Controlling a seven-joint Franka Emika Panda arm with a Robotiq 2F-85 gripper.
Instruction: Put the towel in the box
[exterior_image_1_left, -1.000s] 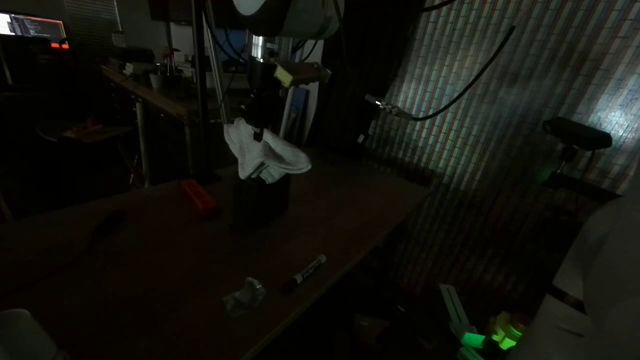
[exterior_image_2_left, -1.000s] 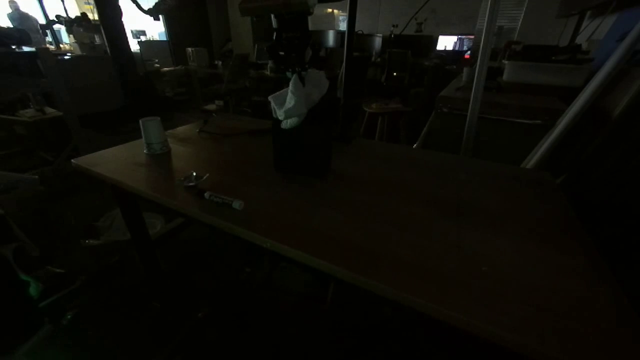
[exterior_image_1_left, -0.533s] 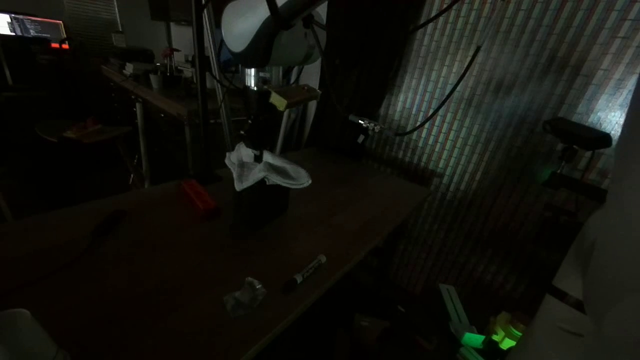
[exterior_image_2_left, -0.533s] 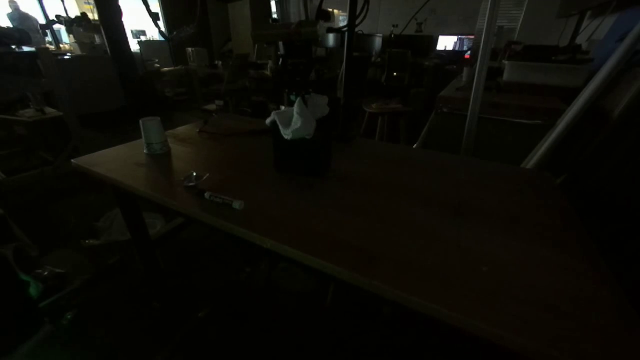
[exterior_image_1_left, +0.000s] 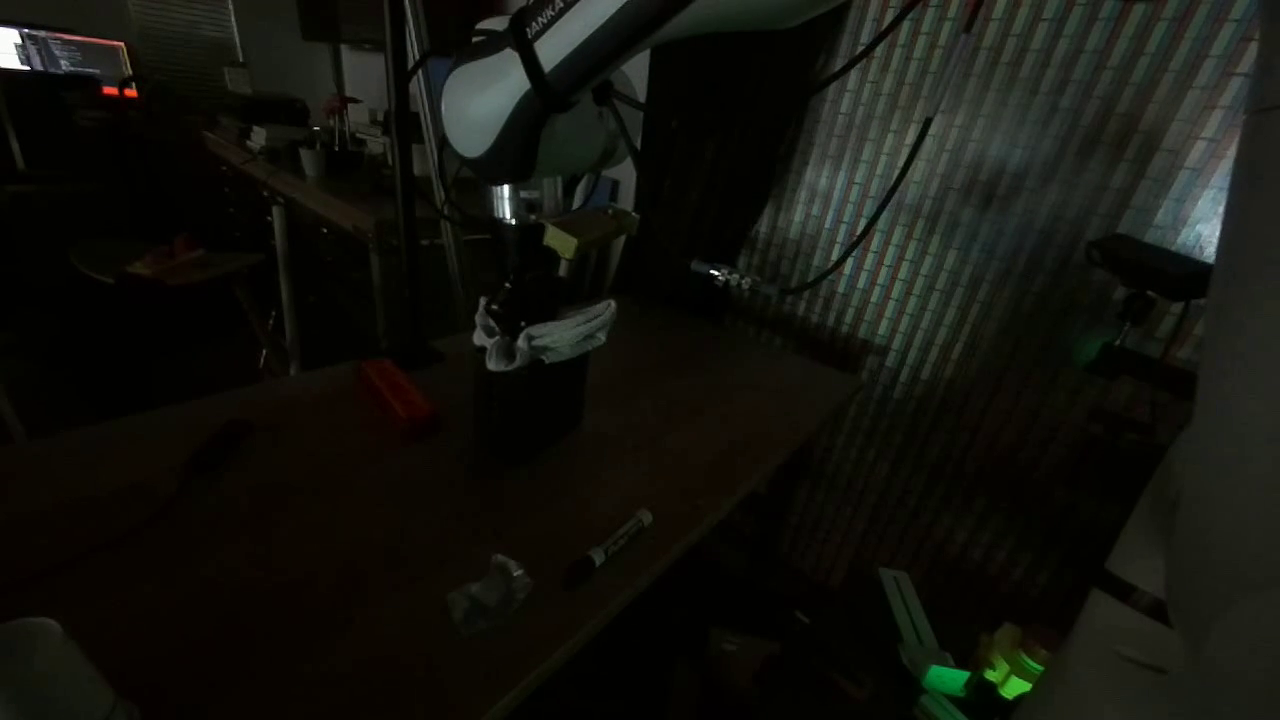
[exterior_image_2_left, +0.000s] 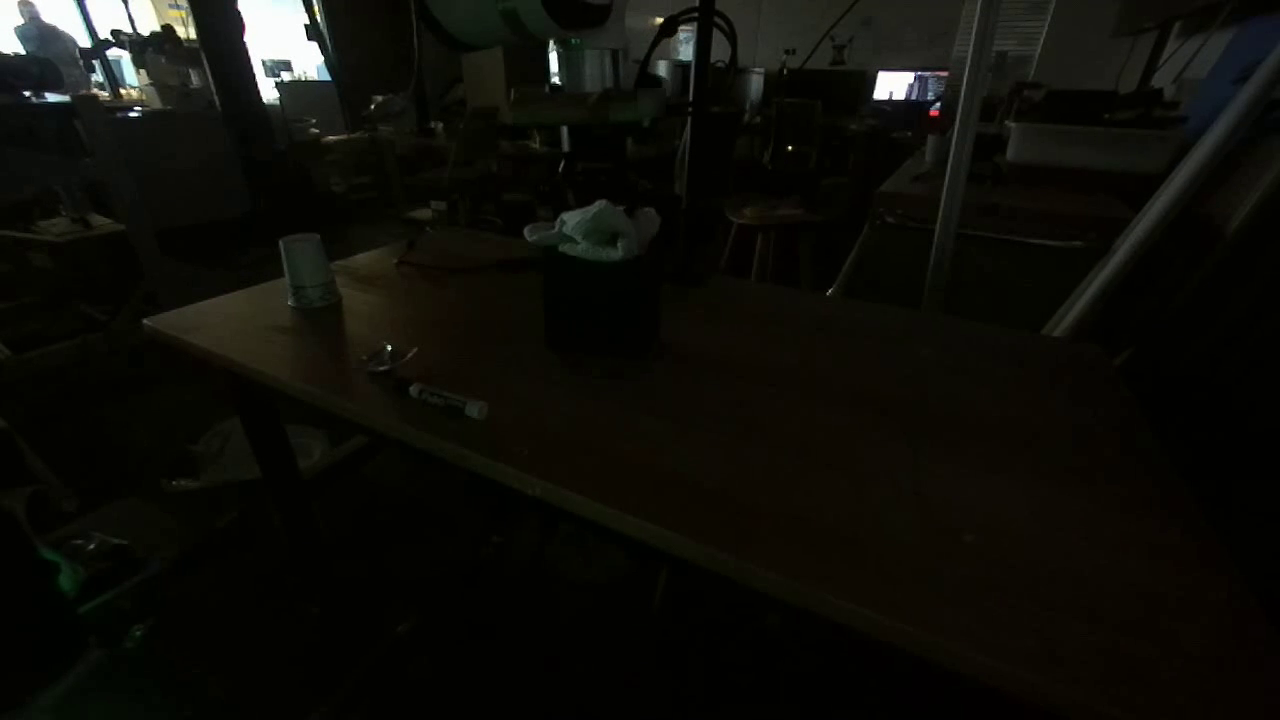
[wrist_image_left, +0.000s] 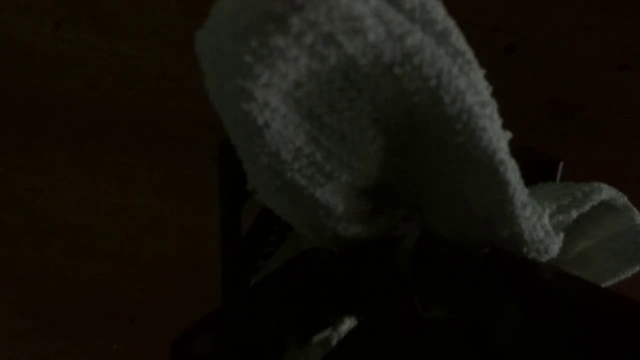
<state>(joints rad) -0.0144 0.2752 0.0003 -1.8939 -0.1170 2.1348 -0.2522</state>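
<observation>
In an exterior view the pale towel lies bunched across the top of the dark box, long axis crosswise, right end tilted up. In the wrist view its big fold points away from the gripper, whose jaws, though dimly seen, look clamped on it

Pincer lower — towel down with it, now crumpled flatter across the box.

The letters "RANKA" stand on the robot's arm.
</observation>
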